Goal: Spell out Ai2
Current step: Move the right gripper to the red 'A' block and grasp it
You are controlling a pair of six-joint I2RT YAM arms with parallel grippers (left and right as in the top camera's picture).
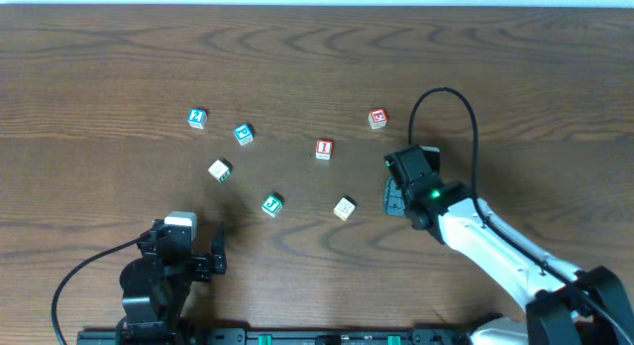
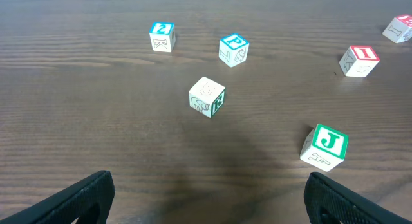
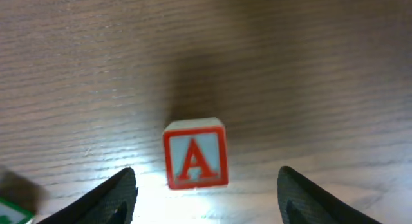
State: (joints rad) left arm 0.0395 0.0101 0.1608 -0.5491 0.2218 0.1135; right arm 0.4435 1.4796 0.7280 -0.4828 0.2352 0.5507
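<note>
Dark wood-grain desk point(image 1: 515, 67), letter blocks scattered across its middle. Right of centre, the right hand point(image 3: 206, 179) hangs wide open, its 2 fingers flanking the red A block point(image 3: 195, 156) without touching. The I block point(image 1: 323, 149) sits at centre, with the 2 block point(image 1: 197, 117) nearer the left edge. The left hand point(image 2: 206, 192) gapes empty by the front edge. The cubes look light and rigid; opposite flat faces should suit a pinch. No containers appear.

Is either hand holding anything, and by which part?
Nothing is held. The right hand is open, clear of the red-and-white letter A cube; the left hand is open, empty.
</note>
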